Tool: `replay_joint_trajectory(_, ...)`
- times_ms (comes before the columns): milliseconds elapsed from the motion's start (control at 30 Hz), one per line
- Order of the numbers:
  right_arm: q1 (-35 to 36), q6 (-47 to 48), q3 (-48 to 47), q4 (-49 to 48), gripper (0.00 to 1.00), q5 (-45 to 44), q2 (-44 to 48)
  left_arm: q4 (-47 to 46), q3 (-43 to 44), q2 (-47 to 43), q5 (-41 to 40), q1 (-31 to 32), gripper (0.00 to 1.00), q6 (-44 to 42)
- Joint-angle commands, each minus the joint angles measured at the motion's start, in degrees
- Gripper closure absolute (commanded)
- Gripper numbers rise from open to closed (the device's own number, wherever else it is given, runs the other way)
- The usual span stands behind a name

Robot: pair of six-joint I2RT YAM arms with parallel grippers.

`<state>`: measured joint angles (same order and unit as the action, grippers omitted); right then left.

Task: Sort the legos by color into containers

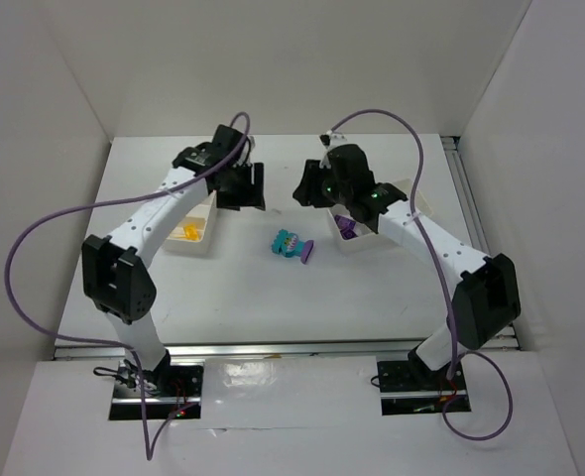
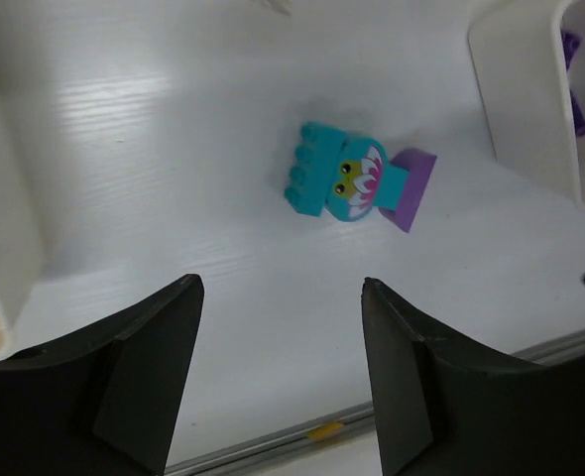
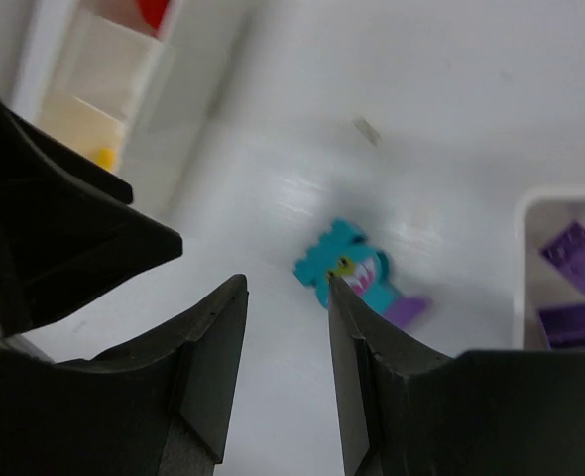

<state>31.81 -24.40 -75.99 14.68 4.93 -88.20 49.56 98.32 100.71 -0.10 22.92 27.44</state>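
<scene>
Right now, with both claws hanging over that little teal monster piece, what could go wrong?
The cyan brick and purple brick lie touching, perhaps joined; a grab may carry both off together and drop them in one place, mixing colours. The left gripper and right gripper, both open, hover close over the same spot and could bump if both descend.

left hand (image 2: 281,297), right hand (image 3: 286,297), both spread
</scene>
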Motion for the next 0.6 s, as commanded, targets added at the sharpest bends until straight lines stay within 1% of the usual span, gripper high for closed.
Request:
replay_joint_trajectory(0, 0.5, -1.0, 2.2, 11.3, 0.54, -6.0, -1.1, 0.0, -0.8, 5.5, 7.6, 1.3, 0.24, -2.0)
replay_joint_trajectory(33, 0.5, -1.0, 1.7, 12.4, 0.51, -6.7, -1.8, 0.0, -0.1, 6.9, 9.7, 2.1, 0.23, -2.0)
replay_joint_trajectory(133, 1.8, -1.7, 1.7, 15.0, 0.45, -8.4, -3.0, 0.0, 0.5, 11.5, 12.6, 2.7, 0.17, -2.6)
replay_joint_trajectory(167, 2.5, -1.7, 1.7, 15.9, 0.39, -9.0, -4.2, 0.0, 0.5, 12.5, 13.4, 2.7, 0.16, -2.6)
replay_joint_trajectory(233, 3.2, -2.8, 1.7, 16.4, 0.36, -9.0, -5.7, 0.0, 0.5, 14.6, 14.1, 2.7, 0.13, -2.6)
replay_joint_trajectory(333, 5.4, -4.1, 2.2, 16.4, 0.35, -9.0, -8.5, 0.0, -0.1, 15.3, 13.5, 2.7, 0.13, -1.3)
replay_joint_trajectory(433, 7.1, -4.1, 2.2, 15.8, 0.35, -9.0, -11.9, -0.6, -1.4, 15.9, 14.0, 1.3, 0.13, -1.3)
replay_joint_trajectory(467, 7.1, -4.1, 1.5, 16.3, 0.35, -9.0, -14.1, -0.6, -1.4, 15.9, 14.5, 0.5, 0.13, -1.3)
replay_joint_trajectory(567, 7.1, -4.6, 1.0, 17.0, 0.33, -10.5, -16.7, -0.6, -1.4, 15.9, 14.5, -0.1, 0.14, -1.3)
